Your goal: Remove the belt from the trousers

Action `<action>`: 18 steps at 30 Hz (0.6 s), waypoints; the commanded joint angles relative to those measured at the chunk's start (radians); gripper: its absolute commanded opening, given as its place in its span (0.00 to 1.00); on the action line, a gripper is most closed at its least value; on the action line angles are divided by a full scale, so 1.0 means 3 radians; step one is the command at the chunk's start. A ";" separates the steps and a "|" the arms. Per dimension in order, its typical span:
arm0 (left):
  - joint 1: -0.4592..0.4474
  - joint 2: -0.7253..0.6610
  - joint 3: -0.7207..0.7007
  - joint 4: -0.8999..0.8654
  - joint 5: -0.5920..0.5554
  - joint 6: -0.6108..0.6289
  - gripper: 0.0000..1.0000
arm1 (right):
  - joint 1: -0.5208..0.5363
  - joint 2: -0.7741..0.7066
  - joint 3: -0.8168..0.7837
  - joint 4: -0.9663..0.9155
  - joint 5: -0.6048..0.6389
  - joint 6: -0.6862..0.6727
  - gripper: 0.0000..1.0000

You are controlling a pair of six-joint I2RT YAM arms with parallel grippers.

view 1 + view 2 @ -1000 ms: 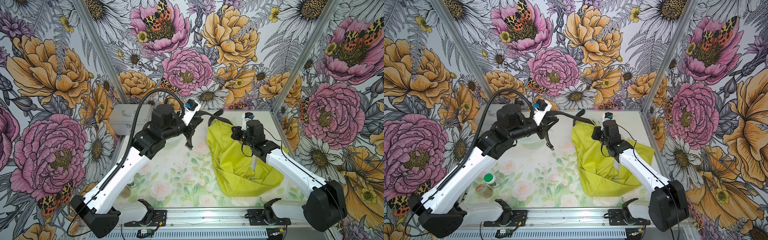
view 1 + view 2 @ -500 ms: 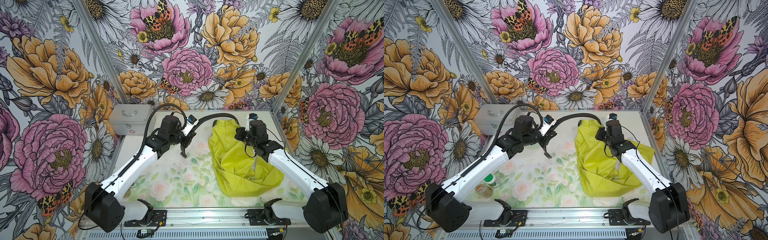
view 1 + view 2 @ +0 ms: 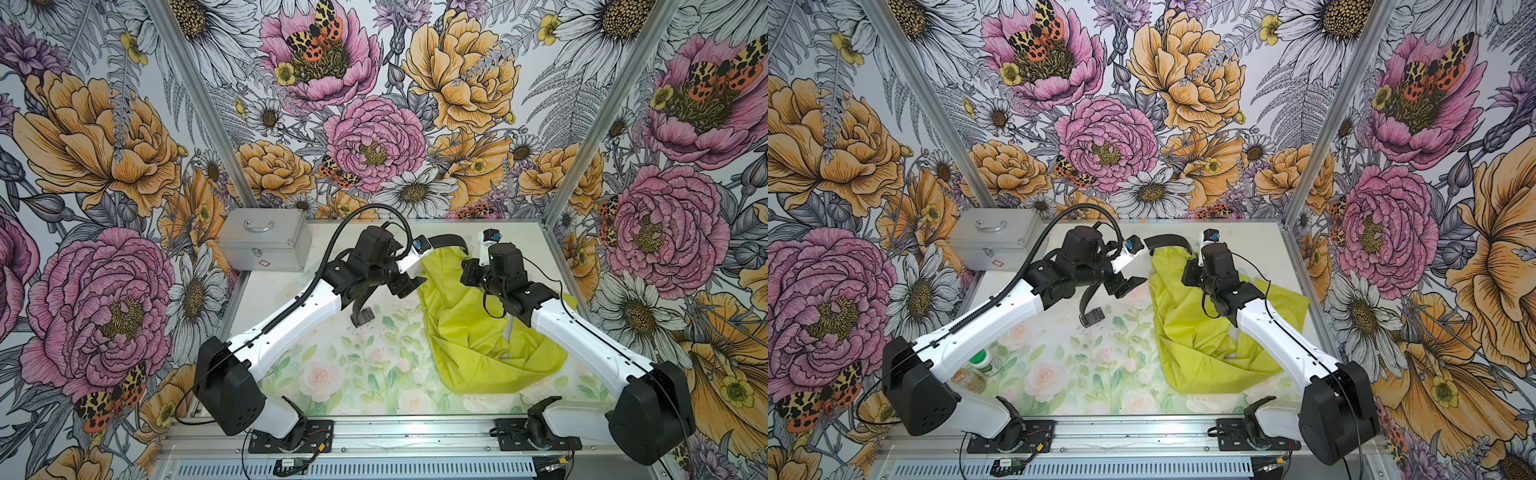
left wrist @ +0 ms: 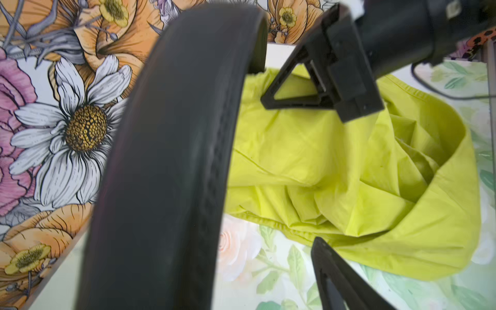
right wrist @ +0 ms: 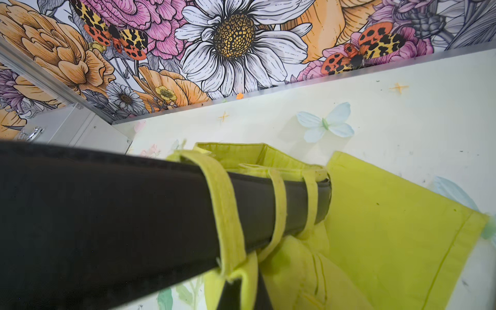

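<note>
The yellow-green trousers (image 3: 469,332) (image 3: 1192,332) lie crumpled on the right half of the table. My right gripper (image 3: 468,269) (image 5: 241,292) is shut on their waistband fabric at the back. The black belt (image 3: 451,240) (image 3: 1167,240) (image 5: 107,214) still runs through several yellow loops, arches out of the waistband and passes over my left wrist. Its buckle end (image 3: 362,318) (image 3: 1093,316) hangs down close to the table. My left gripper (image 3: 409,286) (image 3: 1127,286) stands open beside the trousers' left edge. The belt (image 4: 166,161) lies loose past one side, and one finger (image 4: 330,273) shows clear of it.
A silver metal case (image 3: 264,245) (image 3: 994,241) stands at the back left corner. Two small bottles (image 3: 982,368) sit under my left arm near the front left. The black corrugated cable (image 3: 332,249) loops above the left arm. Flowered walls close in three sides.
My left arm has swung down and right towards the trousers, and its gripper has opened and let go of the belt. The buckle end now dangles. The right gripper keeps its hold.
</note>
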 commanded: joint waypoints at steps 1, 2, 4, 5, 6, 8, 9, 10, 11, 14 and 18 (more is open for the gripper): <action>-0.0128 0.0292 0.0320 -0.0137 -0.0359 0.0123 0.83 | 0.0085 0.0036 0.0121 0.0003 0.0011 -0.0120 0.00; -0.0171 0.0386 0.0421 -0.0154 -0.0429 0.0134 0.83 | 0.0093 0.0032 0.0115 -0.0001 0.0018 -0.0128 0.00; -0.0230 0.0564 0.0613 -0.0178 -0.0518 0.0132 0.83 | 0.0104 0.0017 0.0094 -0.0008 0.0019 -0.0139 0.00; -0.0255 0.0652 0.0697 -0.0195 -0.0539 0.0121 0.83 | 0.0109 0.0011 0.0080 -0.0014 0.0020 -0.0139 0.00; -0.0276 0.0719 0.0775 -0.0205 -0.0544 0.0112 0.82 | 0.0109 0.0003 0.0066 -0.0014 0.0020 -0.0144 0.00; -0.0322 0.0854 0.0926 -0.0217 -0.0534 0.0099 0.76 | 0.0114 -0.0009 0.0029 -0.0023 0.0011 -0.0139 0.00; -0.0346 0.0899 0.0977 -0.0227 -0.0527 0.0094 0.70 | 0.0114 -0.0019 0.0014 -0.0027 0.0013 -0.0134 0.00; -0.0367 0.0941 0.1044 -0.0254 -0.0499 0.0081 0.59 | 0.0114 -0.0030 -0.0011 -0.0024 0.0017 -0.0136 0.00; -0.0379 0.0974 0.1098 -0.0298 -0.0446 0.0062 0.48 | 0.0110 -0.0039 -0.0034 -0.0023 0.0030 -0.0129 0.00; -0.0385 0.0958 0.1198 -0.0394 -0.0335 -0.0024 0.17 | 0.0015 -0.0041 -0.0155 -0.0022 0.0072 -0.0050 0.00; -0.0357 0.0642 0.1153 -0.0436 -0.0349 -0.0016 0.00 | -0.0271 0.0000 -0.0375 -0.0017 0.0028 0.0241 0.00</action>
